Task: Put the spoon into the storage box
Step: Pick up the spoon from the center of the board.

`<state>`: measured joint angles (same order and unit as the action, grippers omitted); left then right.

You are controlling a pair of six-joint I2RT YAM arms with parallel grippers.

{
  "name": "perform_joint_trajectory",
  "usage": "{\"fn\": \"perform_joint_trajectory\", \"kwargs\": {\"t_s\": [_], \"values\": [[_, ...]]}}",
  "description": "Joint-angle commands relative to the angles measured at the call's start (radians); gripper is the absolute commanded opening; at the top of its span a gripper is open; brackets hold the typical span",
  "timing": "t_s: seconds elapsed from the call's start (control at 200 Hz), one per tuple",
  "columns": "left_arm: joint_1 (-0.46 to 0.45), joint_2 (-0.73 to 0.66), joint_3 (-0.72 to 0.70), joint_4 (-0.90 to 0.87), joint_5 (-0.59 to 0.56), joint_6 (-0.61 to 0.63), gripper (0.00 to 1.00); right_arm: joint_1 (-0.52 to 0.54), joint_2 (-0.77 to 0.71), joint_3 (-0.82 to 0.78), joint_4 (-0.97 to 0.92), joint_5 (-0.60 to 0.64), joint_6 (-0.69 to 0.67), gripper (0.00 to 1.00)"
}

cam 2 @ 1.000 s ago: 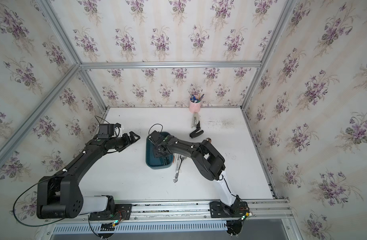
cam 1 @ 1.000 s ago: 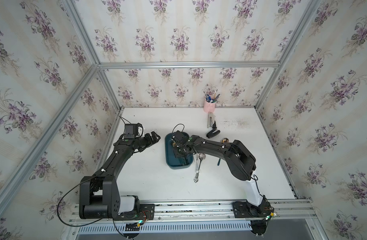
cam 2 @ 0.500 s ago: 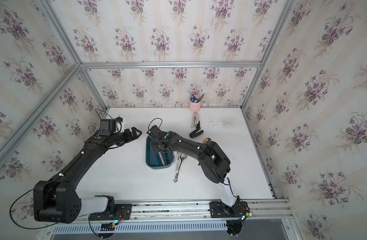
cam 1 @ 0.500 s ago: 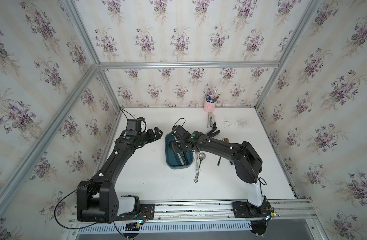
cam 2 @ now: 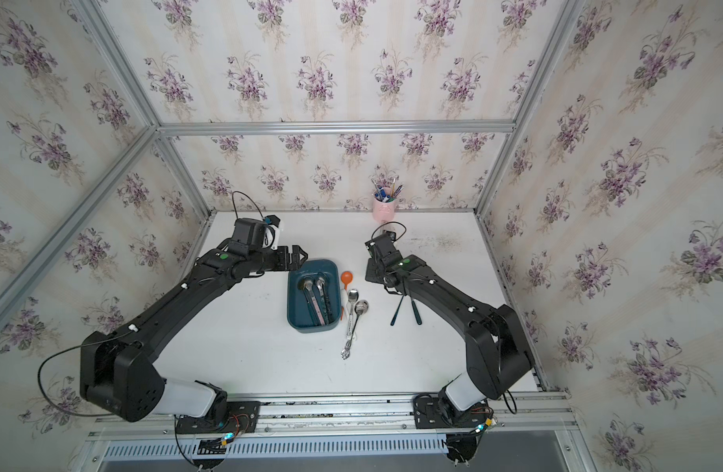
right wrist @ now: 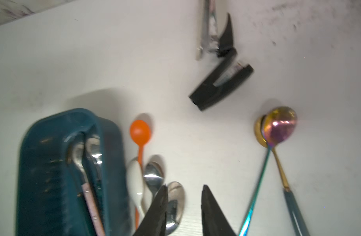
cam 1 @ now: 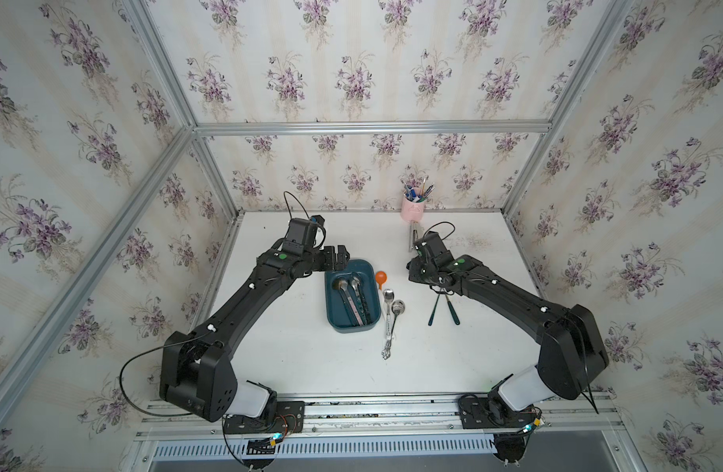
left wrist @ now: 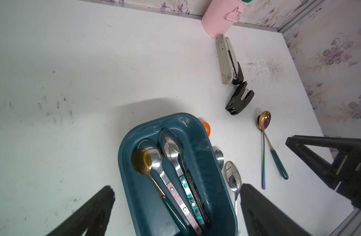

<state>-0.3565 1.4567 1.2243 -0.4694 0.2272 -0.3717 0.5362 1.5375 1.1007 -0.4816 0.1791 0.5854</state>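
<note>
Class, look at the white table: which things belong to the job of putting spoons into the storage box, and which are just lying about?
Belong: dark teal rectangular plastic storage box; silver metal spoons beside it; orange plastic spoon; crossed gold and rainbow-tinted spoons.

Lying about: pink cylindrical pen cup; silver metal stapler; small black plastic gadget.

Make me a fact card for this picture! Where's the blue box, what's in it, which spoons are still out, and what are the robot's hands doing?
box: the storage box, dark teal, mid-table
inside: several spoons lying lengthwise, one a gold-bowled spoon
still out: orange spoon, white spoon and two steel spoons beside the box; two crossed spoons near the right arm
left gripper: open, empty, near the box's far end
right gripper: slightly open, empty
back wall: pink cup with pens
</note>
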Motion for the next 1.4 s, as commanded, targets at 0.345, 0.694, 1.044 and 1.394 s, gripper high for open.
{"fn": "perform_joint_trajectory", "kwargs": {"t_s": [0.345, 0.694, 1.044, 1.394], "values": [[-0.048, 0.047, 0.054, -0.06, -0.053, 0.042, 1.0, -0.172, 0.136, -0.136, 0.052, -0.069, 0.074, 0.24], [-0.047, 0.008, 0.026, -0.074, -0.092, 0.042, 1.0, -0.176, 0.249, -0.074, 0.028, -0.032, 0.042, 0.26], [-0.047, 0.019, 0.029, -0.075, -0.094, 0.04, 1.0, -0.189, 0.288, -0.071, 0.041, -0.02, 0.012, 0.23], [-0.047, 0.024, 0.024, -0.072, -0.098, 0.037, 1.0, -0.191, 0.284, -0.095, 0.054, -0.042, 0.007, 0.12]]}}
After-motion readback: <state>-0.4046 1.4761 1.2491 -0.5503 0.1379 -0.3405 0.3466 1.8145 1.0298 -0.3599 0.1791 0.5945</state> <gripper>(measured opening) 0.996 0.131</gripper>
